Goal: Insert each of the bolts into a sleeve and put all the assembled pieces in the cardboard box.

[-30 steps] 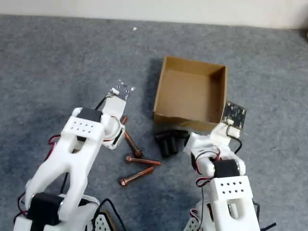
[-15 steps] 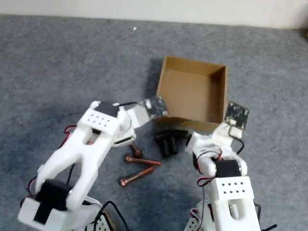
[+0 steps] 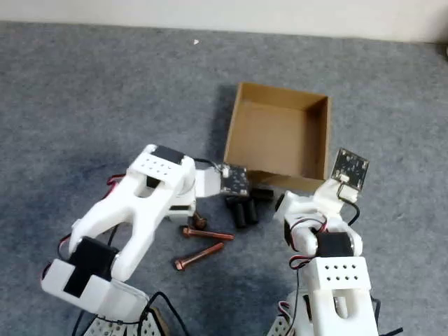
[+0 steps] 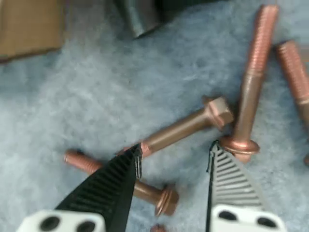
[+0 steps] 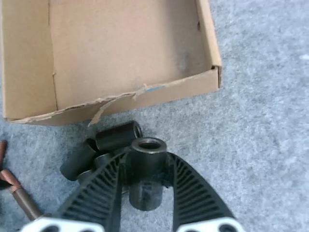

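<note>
1. The copper-coloured metal bolts (image 4: 183, 128) are long, with smooth shanks, threaded ends and flanged hex heads. They lie loose and crossed on the grey, nubby carpet (image 3: 105, 91), directly beneath the left gripper (image 4: 175, 147).
2. That gripper's two black, ribbed, wedge-shaped fingers (image 4: 116, 186) stand wide apart and hold nothing. One bolt's shank runs across the gap at their tips, and another bolt's round flange sits right at the tip of the other finger.
3. The right gripper (image 5: 147, 162) is clamped on a short black cylindrical metal sleeve (image 5: 147, 145), whose hollow bore faces the wrist camera.
4. The remaining dark sleeves (image 5: 116, 137) lie in a small heap just beyond the right gripper's tips. They sit between those tips and the open brown cardboard box (image 5: 159, 96), whose near wall has a ragged, torn rim.
5. Whether the gripped sleeve rests on the carpet or hangs clear of it cannot be told.
6. In the high view the left arm's white plastic shell (image 3: 140, 203) covers part of one bolt. In the left wrist view another bolt is cut off at the picture's edge. In the right wrist view only parts of two bolts show, off to the side of the gripper.
</note>
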Controlling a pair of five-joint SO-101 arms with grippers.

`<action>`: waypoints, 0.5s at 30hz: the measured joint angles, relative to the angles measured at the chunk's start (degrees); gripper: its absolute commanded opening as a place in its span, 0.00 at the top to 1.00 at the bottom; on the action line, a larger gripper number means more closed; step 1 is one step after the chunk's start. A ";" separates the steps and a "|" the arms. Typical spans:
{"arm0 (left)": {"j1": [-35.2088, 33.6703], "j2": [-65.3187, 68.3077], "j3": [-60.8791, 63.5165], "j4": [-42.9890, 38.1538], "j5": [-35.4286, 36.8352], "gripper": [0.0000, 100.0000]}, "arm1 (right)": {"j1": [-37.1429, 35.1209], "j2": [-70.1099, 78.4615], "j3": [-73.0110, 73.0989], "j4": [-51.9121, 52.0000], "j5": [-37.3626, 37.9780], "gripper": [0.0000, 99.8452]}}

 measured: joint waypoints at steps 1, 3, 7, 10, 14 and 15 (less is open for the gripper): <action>0.53 0.26 0.00 0.00 0.00 0.76 | 0.00 0.00 0.00 0.00 0.00 1.00; 1.14 0.79 -0.26 -0.97 -0.18 0.76 | 0.00 0.00 0.00 0.00 0.00 1.00; 1.49 2.90 -0.35 -4.92 -0.18 0.76 | 0.00 0.00 0.00 0.00 0.00 1.00; 2.29 4.66 -0.88 -5.71 -0.18 0.77 | 0.00 0.00 0.00 0.00 0.00 1.00; 3.25 5.71 -1.85 -5.71 -0.18 0.83 | 0.00 0.00 0.00 0.00 0.00 1.00; 3.78 5.89 -1.85 -5.71 -0.18 0.85 | 0.00 0.00 0.00 0.00 0.00 1.00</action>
